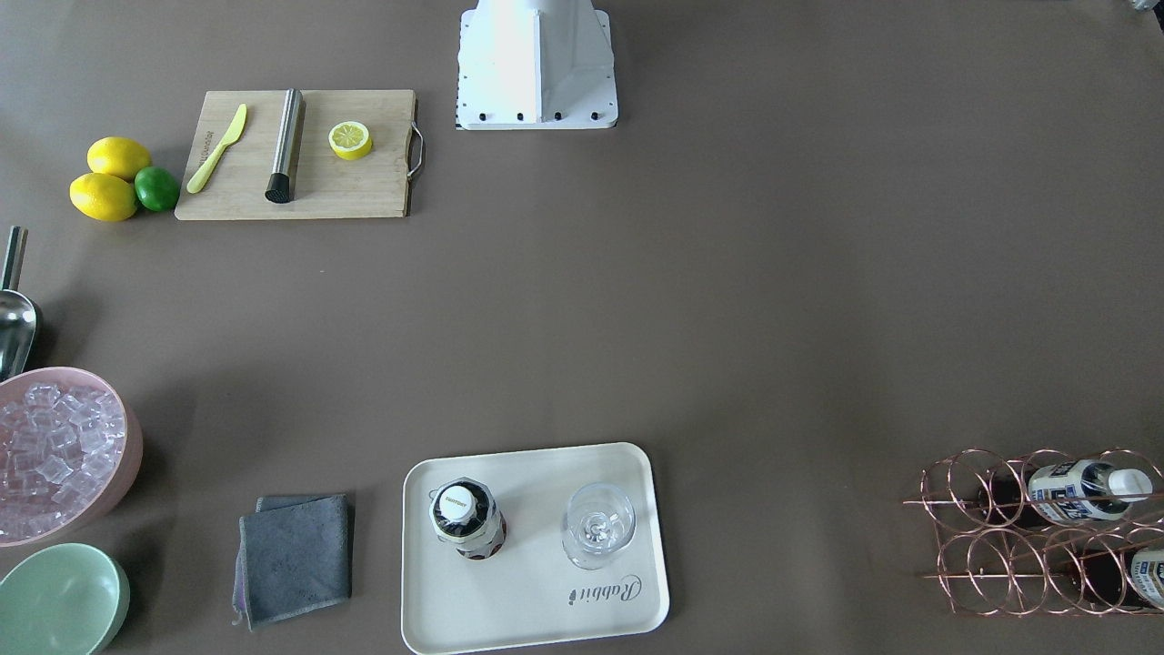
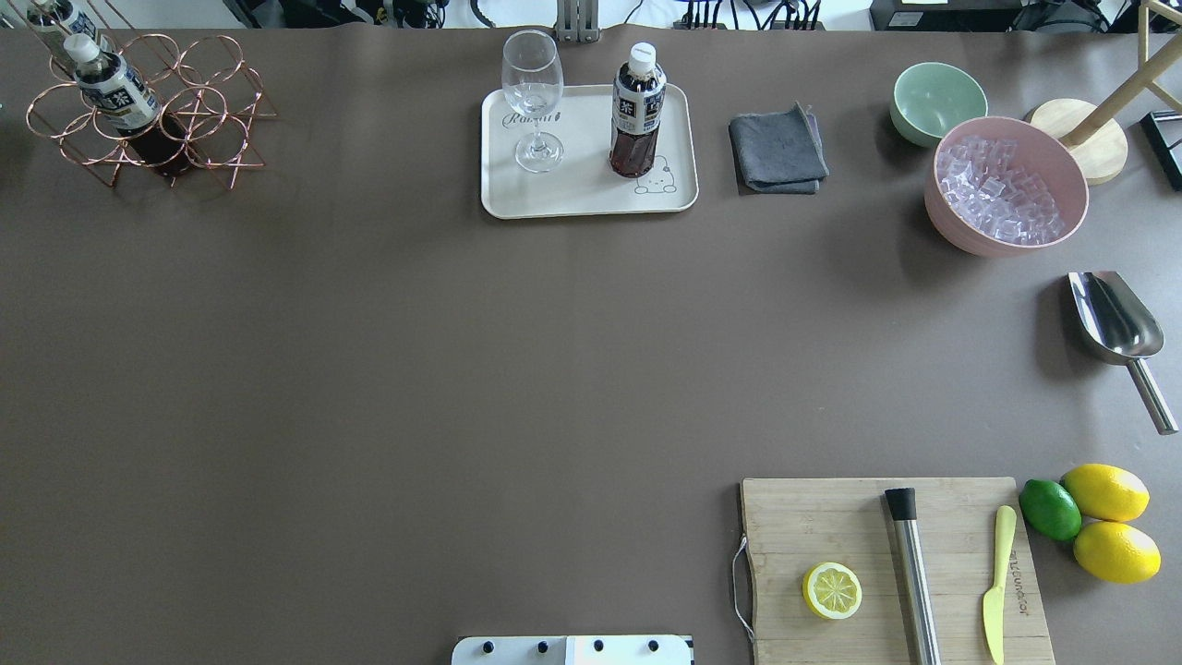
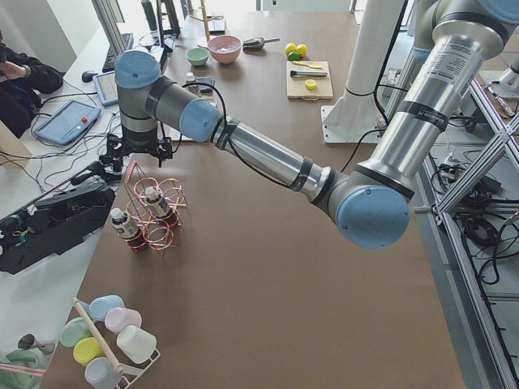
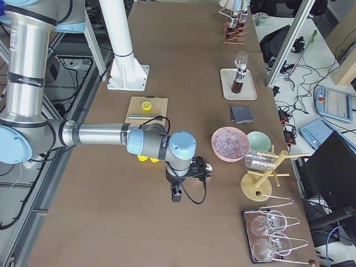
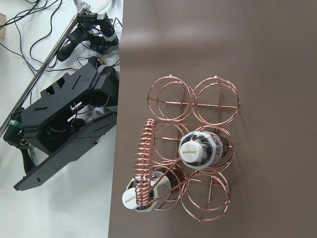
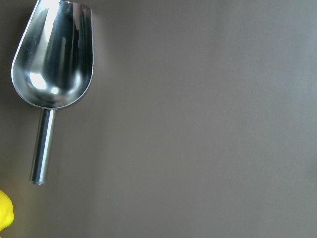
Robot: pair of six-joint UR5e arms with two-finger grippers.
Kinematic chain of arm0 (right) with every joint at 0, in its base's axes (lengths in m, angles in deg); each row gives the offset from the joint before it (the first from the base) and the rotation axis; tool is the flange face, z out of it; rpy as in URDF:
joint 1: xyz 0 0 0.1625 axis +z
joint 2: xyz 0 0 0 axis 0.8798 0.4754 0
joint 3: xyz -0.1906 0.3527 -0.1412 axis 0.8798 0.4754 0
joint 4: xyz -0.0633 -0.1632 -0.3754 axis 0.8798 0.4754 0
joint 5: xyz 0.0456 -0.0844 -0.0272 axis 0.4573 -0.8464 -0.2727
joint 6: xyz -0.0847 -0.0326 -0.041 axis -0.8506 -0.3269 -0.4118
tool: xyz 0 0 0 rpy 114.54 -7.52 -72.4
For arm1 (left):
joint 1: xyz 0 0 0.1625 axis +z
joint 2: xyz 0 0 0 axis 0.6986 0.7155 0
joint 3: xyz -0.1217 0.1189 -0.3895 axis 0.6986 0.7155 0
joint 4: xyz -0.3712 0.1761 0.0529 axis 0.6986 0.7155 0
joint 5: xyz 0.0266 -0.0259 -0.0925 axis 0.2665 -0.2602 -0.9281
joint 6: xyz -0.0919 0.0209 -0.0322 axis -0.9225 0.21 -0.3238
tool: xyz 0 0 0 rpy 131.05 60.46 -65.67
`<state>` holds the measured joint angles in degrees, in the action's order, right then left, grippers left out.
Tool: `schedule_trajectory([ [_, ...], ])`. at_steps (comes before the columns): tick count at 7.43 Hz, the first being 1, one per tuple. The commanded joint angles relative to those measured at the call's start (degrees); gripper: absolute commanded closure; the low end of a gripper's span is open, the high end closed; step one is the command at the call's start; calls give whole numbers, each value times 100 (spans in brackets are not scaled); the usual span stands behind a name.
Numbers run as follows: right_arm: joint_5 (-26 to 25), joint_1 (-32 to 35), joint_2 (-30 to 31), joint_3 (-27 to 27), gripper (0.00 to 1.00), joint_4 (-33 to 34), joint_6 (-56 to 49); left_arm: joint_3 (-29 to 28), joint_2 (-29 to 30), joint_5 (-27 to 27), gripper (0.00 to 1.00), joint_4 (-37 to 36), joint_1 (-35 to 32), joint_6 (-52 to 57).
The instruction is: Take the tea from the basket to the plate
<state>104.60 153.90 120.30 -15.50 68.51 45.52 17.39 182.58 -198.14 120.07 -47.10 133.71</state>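
One tea bottle stands upright on the cream plate, beside a clear stemmed glass; it also shows in the overhead view. The copper wire basket holds two more tea bottles. My left gripper hangs above the basket's handle; I cannot tell whether it is open or shut. My right gripper hovers over the table near the metal scoop; I cannot tell its state.
A wooden cutting board carries a lemon half, a steel muddler and a yellow knife. Lemons and a lime lie beside it. A pink ice bowl, a green bowl and a grey cloth sit right of the plate.
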Motion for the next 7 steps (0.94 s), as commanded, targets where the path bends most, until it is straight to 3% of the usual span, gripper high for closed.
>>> schedule_trajectory([
  [1, -13, -9, 0, -9, 0, 9, 0, 100, -497, -392, 2, 8, -437, -2103],
  [2, -13, -9, -9, -9, 0, 9, 0, 152, -656, -384, 2, 8, -629, -3344],
  [5, -57, -70, -9, -35, 0, 9, 0, 30, -1307, -52, 2, -36, -702, -5740],
  [7, -48, -79, -9, -35, 0, 9, 0, -433, -1360, -15, 2, -597, -658, -5994],
])
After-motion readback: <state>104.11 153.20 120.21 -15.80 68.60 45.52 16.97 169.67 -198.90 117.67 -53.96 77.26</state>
